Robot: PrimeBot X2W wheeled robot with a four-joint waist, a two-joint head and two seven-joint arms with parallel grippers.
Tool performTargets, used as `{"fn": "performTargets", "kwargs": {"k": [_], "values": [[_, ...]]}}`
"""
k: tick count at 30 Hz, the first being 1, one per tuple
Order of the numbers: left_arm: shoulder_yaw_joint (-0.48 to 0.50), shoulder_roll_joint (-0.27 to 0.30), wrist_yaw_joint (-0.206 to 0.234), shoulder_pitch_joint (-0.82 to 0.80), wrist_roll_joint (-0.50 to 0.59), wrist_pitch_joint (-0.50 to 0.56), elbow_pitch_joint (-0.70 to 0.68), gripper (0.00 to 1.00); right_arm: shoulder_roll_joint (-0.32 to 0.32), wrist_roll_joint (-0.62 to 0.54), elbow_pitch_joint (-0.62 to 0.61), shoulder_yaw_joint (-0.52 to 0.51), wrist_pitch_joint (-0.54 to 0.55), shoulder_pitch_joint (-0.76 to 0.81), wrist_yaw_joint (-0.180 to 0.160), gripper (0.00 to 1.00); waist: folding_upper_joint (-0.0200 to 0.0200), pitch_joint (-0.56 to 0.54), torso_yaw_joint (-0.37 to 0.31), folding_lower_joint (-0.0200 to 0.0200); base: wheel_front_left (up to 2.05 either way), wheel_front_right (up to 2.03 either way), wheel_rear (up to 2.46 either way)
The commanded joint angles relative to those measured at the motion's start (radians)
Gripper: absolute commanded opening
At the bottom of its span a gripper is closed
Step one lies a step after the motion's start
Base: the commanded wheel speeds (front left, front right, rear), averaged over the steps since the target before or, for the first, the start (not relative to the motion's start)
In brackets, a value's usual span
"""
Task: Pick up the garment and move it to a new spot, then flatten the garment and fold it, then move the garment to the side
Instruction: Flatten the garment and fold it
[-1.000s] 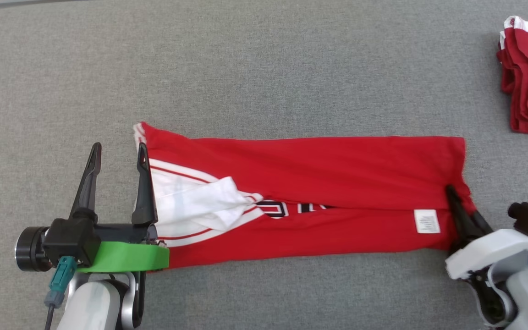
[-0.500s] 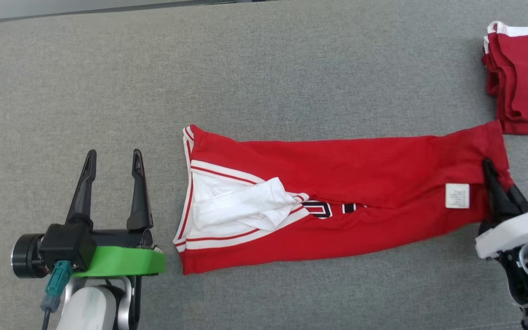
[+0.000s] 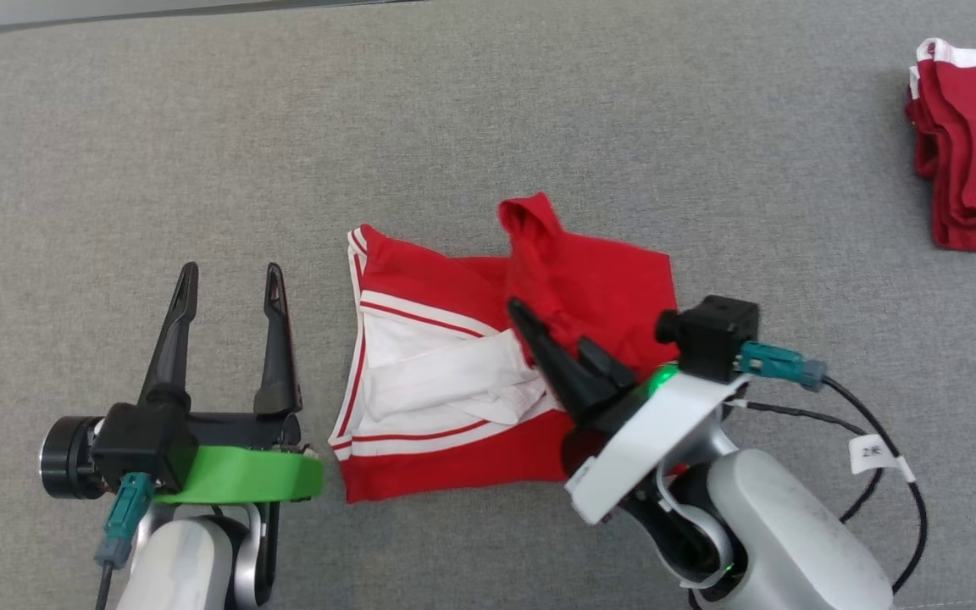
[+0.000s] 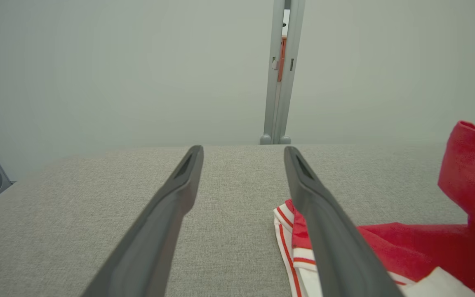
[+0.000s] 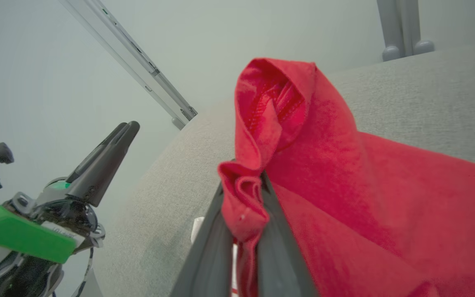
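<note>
Garment (image 3: 598, 288) sits mid-table on grey cloth surface (image 3: 488, 127), red with white striped trim. The collar end and its white inner panel lie flat toward the robot's left. The other end is doubled over on top of it, so the piece reads about half-length (fold is loose, not pressed flat).

Right gripper (image 3: 543, 326) is clamped on a bunched red edge of that upper layer, fingers pointing up-left over the white panel. In the right wrist view, red cloth (image 5: 365, 185) is wedged between the two closed fingers (image 5: 217, 239), with a hooded peak of fabric standing above the tips. The same peak shows in the head view at the garment's far edge.

Left gripper (image 3: 231, 271) has its jaws wide apart and nothing between them. It is just beside the garment's left hem, not touching. Left wrist view: spread fingers (image 4: 171, 202) over bare grey surface, striped hem (image 4: 287, 231) right next to the right-hand finger.

Stack of red garments (image 3: 975, 144) lies at the far right, well apart. Black cable with white tag (image 3: 869, 453) trails off the right wrist.
</note>
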Motion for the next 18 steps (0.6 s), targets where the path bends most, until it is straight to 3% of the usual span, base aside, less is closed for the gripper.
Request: {"fn": "performTargets", "kwargs": {"k": [1,6,11,12,13,18], "values": [[-0.005,-0.006,-0.005,-0.018,0.004,-0.001,0.001,1.0,0.008,0.018,0.018,0.036,-0.007,-0.026,-0.001,0.0,0.0,0.012,0.024,0.0,0.0,0.0,0.0],[-0.017,-0.021,-0.014,-0.038,0.004,-0.001,0.015,1.0,0.038,0.075,0.12,0.159,-0.036,-0.097,-0.001,0.0,0.0,0.029,0.062,0.0,0.0,0.0,0.0],[-0.022,-0.035,-0.023,-0.054,0.01,-0.001,0.021,1.0,0.045,0.097,0.243,0.195,-0.093,-0.156,-0.001,0.0,0.0,0.051,0.086,0.0,0.0,0.0,0.0],[-0.021,-0.036,-0.024,-0.054,0.012,-0.001,0.021,1.0,0.047,0.107,0.265,0.198,-0.106,-0.16,0.0,0.58,0.0,0.055,0.087,0.0,0.0,0.0,0.0],[-0.02,-0.038,-0.024,-0.055,0.014,-0.001,0.021,1.0,0.048,0.106,0.278,0.204,-0.116,-0.171,0.0,1.0,0.0,0.057,0.088,0.0,0.0,0.0,0.0],[-0.01,-0.042,-0.025,-0.053,0.021,-0.001,0.026,1.0,0.05,0.11,0.275,0.252,-0.211,-0.218,0.0,1.0,0.0,0.062,0.077,0.0,0.0,0.0,0.0]]}}
